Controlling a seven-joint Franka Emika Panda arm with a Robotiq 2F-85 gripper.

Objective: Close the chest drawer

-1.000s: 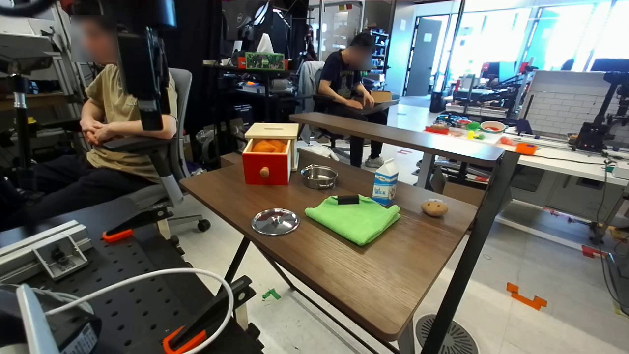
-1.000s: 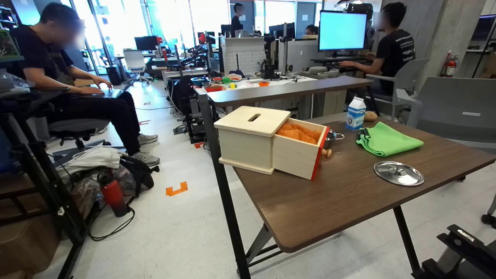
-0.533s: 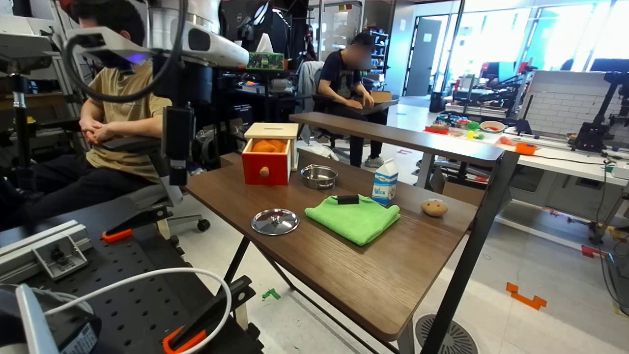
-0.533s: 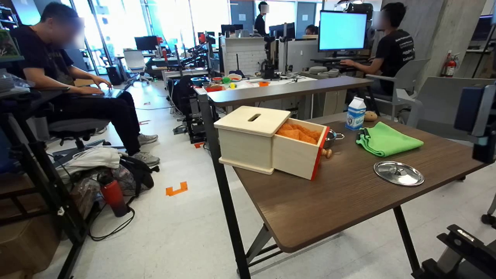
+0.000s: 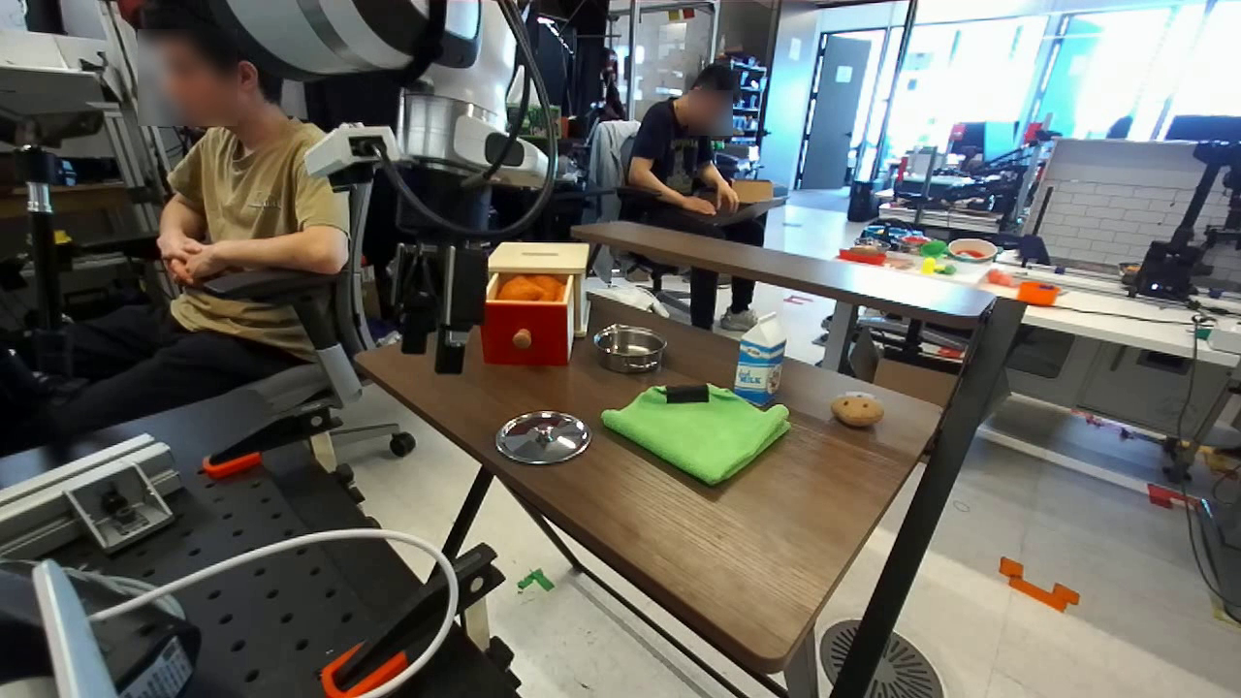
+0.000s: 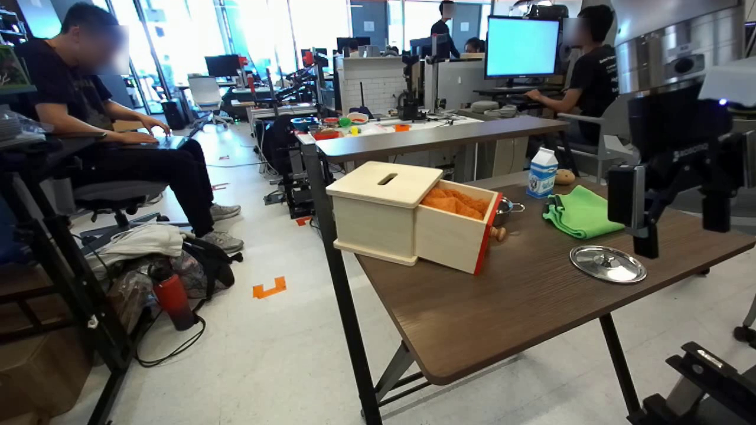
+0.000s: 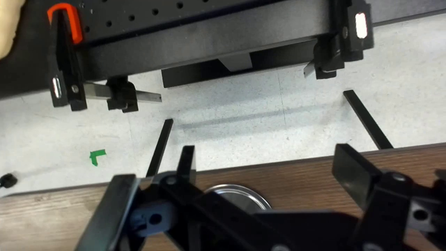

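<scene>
Hand (image 7: 266, 160) is spread wide, floor (image 7: 244, 146) and edge of counter (image 7: 296, 181) framed in its gap. Near to far, counted on counter: one lid (image 5: 543, 437), one green cloth (image 5: 698, 431), one potato-like item (image 5: 857, 410), one milk carton (image 5: 760, 361), one pot (image 5: 623, 362). One chest drawer (image 5: 526, 320) is seen partway out of one tan chest (image 6: 373, 221), orange cloth (image 5: 530, 288) inside, apart from hand.

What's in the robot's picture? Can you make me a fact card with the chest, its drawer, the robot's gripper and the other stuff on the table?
Chest: pale wood, slot in the top
Drawer: red front, pulled open
Inside drawer: orange cloth
Gripper: open, holding nothing, apart from the drawer
Also on table: metal pot, shiny lid, milk carton, folded green cloth, brown potato-like thing
Left to do: shut the drawer
</scene>
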